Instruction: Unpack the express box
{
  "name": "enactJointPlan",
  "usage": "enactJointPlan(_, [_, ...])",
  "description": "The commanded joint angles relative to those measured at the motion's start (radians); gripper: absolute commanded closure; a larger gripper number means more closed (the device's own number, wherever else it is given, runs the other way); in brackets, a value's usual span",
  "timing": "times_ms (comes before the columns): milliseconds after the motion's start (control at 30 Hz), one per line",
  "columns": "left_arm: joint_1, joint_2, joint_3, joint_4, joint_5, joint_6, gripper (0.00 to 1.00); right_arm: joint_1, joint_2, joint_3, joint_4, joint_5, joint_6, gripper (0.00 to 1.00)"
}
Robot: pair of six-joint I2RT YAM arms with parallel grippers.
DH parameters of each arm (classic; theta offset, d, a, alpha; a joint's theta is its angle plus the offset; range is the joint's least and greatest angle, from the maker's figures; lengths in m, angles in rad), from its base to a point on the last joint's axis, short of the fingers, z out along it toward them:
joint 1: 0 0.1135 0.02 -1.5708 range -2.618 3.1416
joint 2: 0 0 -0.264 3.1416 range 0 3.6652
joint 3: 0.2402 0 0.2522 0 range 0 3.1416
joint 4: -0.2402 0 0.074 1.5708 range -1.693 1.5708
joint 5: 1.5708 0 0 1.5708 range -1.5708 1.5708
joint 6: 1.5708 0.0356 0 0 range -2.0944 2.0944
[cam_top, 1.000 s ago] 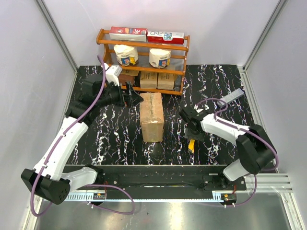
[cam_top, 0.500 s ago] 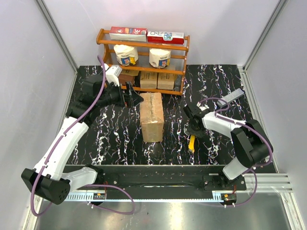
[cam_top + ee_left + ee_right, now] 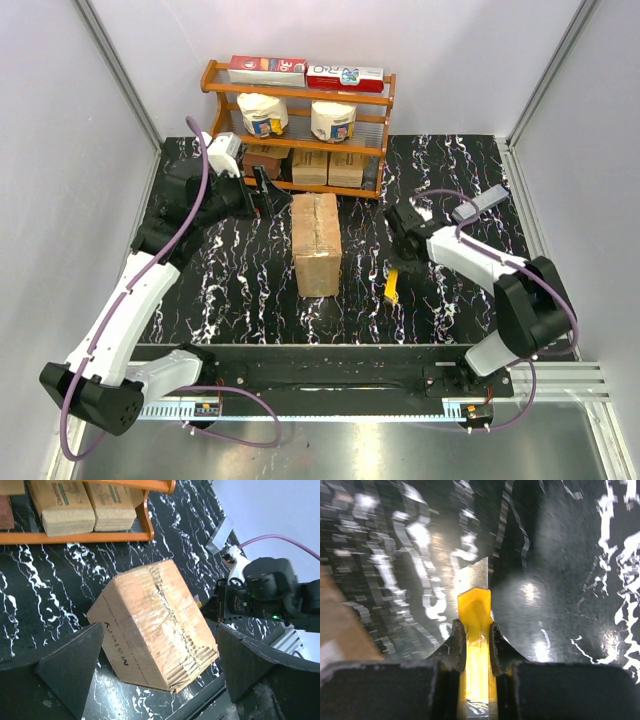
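On the black marbled table (image 3: 230, 292) you have one big brown box (image 3: 317, 245). It lies flat in the middle, between your two grippers and just in front of the wooden shelf (image 3: 298, 95). Its long axis runs from the near edge toward the shelf. One short end faces the arm bases and the other faces the shelf's bottom tier. The taped seam runs along the top the same way, and the left wrist view shows black lettering on one side face.

Count the rest:
- one shelf with three tiers
- two flat packs (image 3: 268, 68) on the top tier
- two white round tubs (image 3: 263, 113) on the middle tier
- three small cartons (image 3: 310, 165) on the bottom tier, one darker than the others
- one yellow knife (image 3: 391, 289)
- one grey flat piece (image 3: 480, 205) on the table at far right

Your left gripper (image 3: 272, 193) stands wide open beside the box's far left corner, touching nothing. Your right gripper (image 3: 476, 637) is clenched on the knife's yellow handle, to the right of the box and apart from it. The blade sticks out past the fingertips. You cannot tell whether the blade touches the table.
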Motion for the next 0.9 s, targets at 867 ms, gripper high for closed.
enactJointPlan(867, [-0.051, 0.047, -0.018, 0.731, 0.657, -0.476, 0.07, -0.001, -0.192, 0.523, 0.894, -1.018, 0.268, 0.95])
